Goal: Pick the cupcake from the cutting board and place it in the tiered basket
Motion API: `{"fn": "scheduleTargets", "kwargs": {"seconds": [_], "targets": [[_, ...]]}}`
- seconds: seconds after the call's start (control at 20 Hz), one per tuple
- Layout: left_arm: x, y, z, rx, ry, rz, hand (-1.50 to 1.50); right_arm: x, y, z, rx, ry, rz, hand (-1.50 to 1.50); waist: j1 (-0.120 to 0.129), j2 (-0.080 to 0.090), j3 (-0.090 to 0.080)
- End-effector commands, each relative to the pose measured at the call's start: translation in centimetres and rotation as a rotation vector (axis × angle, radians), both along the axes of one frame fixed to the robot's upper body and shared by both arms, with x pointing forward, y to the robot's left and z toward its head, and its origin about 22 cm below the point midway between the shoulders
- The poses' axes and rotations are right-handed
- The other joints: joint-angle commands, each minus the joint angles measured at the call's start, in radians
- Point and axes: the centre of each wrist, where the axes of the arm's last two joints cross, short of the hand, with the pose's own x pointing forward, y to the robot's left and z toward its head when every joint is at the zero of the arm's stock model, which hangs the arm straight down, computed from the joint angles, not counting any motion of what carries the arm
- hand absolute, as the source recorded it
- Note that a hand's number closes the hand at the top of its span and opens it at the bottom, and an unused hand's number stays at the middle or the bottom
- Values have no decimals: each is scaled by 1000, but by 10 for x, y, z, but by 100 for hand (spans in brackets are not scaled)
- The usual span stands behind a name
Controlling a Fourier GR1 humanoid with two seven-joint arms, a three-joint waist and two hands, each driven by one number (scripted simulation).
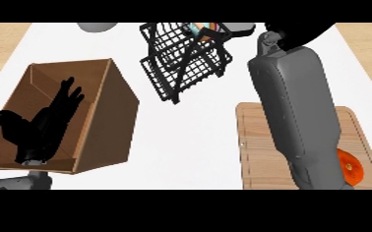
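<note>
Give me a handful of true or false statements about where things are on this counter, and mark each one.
1. The black wire basket stands at the far side of the counter. True.
2. The left robot hand is curled round the cupcake. False: it rests open in front of the brown box.
3. The cutting board lies at the right, under the right forearm. True.
4. The brown box sits on the cutting board. False: it stands on the white counter, at the left.
5. An orange object shows by the board's right edge. True.
</note>
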Motion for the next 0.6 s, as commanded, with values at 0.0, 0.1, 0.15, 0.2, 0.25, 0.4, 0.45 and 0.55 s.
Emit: {"fn": "scheduleTargets", "kwargs": {"seconds": [0.0,0.1,0.15,0.2,0.25,0.4,0.45,0.55], "targets": [[-3,12,-3,-8,27,31,0,-42,-22,4,127,-29,-47,-150,-21,-4,-3],[-10,3,-3,3,7,20,0,-68,-33,6,111,-33,-69,-150,-15,-3,-3],[-20,3,-10,-7,18,34,0,-78,-47,2,109,-21,-91,-150,-19,-5,-3],[-4,9,0,5,16,40,0,-93,-42,17,124,-42,-75,-150,-33,-6,-3],[-21,5,-8,2,18,25,0,-107,-45,10,109,-42,-82,-150,-14,-6,-3],[-10,8,-13,-4,9,58,0,-147,-65,1,108,-38,-72,-150,-34,2,-4],[-5,17,0,13,13,31,0,-157,-66,10,104,-19,-88,-150,-26,2,-4],[-7,9,7,-9,2,10,0,-184,-74,0,101,-11,-84,-150,-14,4,-3]]}}
